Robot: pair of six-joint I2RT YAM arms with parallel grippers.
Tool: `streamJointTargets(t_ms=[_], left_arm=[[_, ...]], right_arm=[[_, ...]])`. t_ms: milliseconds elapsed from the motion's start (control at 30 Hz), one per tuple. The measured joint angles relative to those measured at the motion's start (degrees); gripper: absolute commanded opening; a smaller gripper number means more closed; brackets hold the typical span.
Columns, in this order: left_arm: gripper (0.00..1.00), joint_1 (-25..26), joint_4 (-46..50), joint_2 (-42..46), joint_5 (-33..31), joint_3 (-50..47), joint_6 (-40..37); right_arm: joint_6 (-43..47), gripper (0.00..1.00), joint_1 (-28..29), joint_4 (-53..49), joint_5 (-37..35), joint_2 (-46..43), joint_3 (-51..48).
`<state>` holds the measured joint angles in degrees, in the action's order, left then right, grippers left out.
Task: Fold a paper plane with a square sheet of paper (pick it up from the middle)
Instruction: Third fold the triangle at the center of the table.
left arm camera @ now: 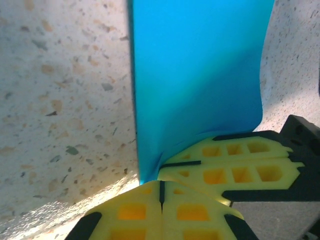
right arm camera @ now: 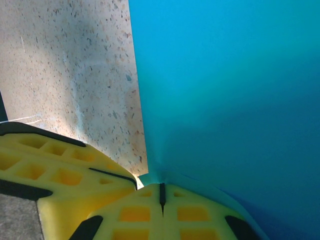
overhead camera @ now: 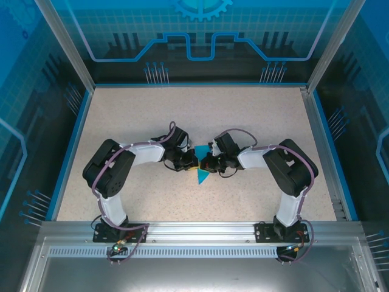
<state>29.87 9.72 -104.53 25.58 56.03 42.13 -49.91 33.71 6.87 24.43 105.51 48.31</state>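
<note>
Left tool [left arm camera: 161, 192] and right tool [right arm camera: 161, 192] both pinch tight on the cyan paper sheet [overhead camera: 201, 177] above mid-bench [overhead camera: 121, 121], with a corner toward 6 o'clock. Opposed pulling could tear it or skew the crease.

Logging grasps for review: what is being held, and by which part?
The cyan paper, pinched near its middle by both the left tool and the right tool.

Counter [overhead camera: 152, 109]: beige, speckled surface, dark and tan flecks plain in the left wrist view [left arm camera: 60, 100]. Blue edging [overhead camera: 72, 143] runs along its left, far and right sides. Aluminium posts [overhead camera: 64, 42] rise at the far corners. Back panel [overhead camera: 200, 36] bears blue circuit-line graphics and a gear emblem. Aluminium rail [overhead camera: 200, 230] crosses the near edge; a slotted strip [overhead camera: 200, 250] lies just below it.
</note>
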Motion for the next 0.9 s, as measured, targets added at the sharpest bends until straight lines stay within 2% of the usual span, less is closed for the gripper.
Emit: streamJointTargets(t_ms=[900], left_arm=[[0.0, 0.0, 0.7, -3.45, -1.25, 2.45, -0.07]], right_arm=[[-0.22, 0.0, -0.39, -0.42, -0.28, -0.7, -0.33]])
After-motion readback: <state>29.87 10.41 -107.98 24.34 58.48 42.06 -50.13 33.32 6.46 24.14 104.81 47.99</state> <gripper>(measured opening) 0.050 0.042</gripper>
